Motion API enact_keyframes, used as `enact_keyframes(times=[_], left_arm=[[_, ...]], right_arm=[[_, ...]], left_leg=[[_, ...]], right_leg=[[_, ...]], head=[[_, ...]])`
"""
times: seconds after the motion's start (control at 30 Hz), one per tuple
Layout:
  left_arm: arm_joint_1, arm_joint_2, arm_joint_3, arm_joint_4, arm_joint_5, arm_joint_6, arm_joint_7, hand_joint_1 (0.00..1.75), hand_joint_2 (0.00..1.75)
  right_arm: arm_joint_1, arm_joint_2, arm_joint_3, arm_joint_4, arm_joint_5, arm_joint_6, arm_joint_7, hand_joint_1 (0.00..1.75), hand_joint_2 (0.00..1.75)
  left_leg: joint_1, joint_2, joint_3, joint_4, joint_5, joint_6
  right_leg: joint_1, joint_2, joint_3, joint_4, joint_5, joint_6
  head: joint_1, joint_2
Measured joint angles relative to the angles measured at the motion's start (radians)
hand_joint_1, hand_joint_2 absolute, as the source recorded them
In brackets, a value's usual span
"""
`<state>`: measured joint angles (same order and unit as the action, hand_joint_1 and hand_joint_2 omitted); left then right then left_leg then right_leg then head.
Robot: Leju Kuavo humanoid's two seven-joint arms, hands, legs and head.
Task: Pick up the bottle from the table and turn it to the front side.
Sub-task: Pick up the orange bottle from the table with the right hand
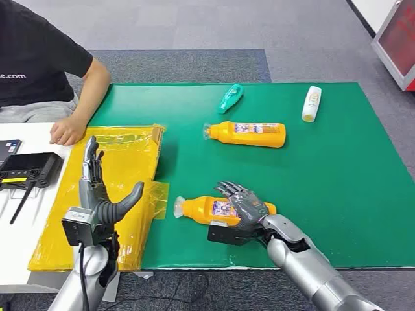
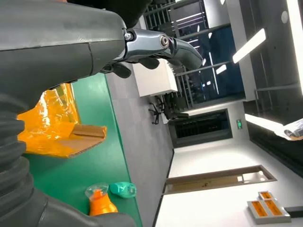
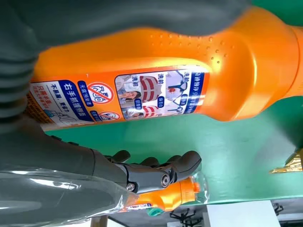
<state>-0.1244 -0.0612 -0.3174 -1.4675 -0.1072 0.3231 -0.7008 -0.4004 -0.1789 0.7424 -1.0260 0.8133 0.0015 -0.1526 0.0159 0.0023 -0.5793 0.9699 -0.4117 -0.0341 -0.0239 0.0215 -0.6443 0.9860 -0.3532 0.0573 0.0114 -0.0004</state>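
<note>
Right hand [image 1: 246, 206] spread over orange bottle [image 1: 205, 208], lower centre, not yet gripping. Bottle flat on green mat [image 1: 342, 181]; lift, turn remain. Left hand [image 1: 100, 194] spread, idle.

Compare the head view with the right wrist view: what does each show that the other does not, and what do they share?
Head view alone: the left hand raised and open over the yellow box, a person's hand, a teal bottle and a white bottle. Right wrist view alone: the near orange bottle's label pictures up close. Both: that bottle under the right hand, the far orange bottle and the green mat.
</note>
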Motion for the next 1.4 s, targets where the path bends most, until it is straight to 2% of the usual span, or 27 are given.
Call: enact_keyframes(times=[0.97,1.1,1.27,1.4], left_arm=[[0.001,0.005,0.000,0.000,0.000,0.000,0.000,0.00,1.75],[0.002,0.005,0.000,-0.002,0.000,0.005,0.000,0.00,1.75],[0.015,0.033,0.003,-0.092,0.014,0.081,0.000,0.00,1.75],[0.024,0.054,0.011,-0.139,0.020,0.081,0.000,0.00,1.75]], right_arm=[[-0.001,0.000,0.002,0.005,0.000,0.000,0.000,0.00,0.00],[-0.001,0.000,0.002,0.005,-0.001,0.001,0.003,0.00,1.75],[0.001,-0.014,0.002,0.006,-0.020,0.010,0.043,0.00,1.75],[0.001,-0.029,-0.002,0.007,-0.021,0.006,0.043,0.00,1.75]], left_leg=[[0.000,0.000,0.000,0.000,0.000,0.000],[0.000,0.000,0.001,0.000,0.000,0.000],[0.000,0.000,0.001,0.000,0.001,0.000],[0.000,-0.001,0.002,0.000,0.001,0.000]], right_leg=[[0.000,0.000,0.000,0.000,0.000,0.000],[0.000,0.000,0.000,0.000,0.000,0.000],[0.000,0.000,0.001,0.000,0.000,0.000],[0.000,-0.001,0.002,0.000,0.000,0.000]], head=[[0.000,0.000],[0.000,0.000],[0.000,0.000],[0.000,0.000]])
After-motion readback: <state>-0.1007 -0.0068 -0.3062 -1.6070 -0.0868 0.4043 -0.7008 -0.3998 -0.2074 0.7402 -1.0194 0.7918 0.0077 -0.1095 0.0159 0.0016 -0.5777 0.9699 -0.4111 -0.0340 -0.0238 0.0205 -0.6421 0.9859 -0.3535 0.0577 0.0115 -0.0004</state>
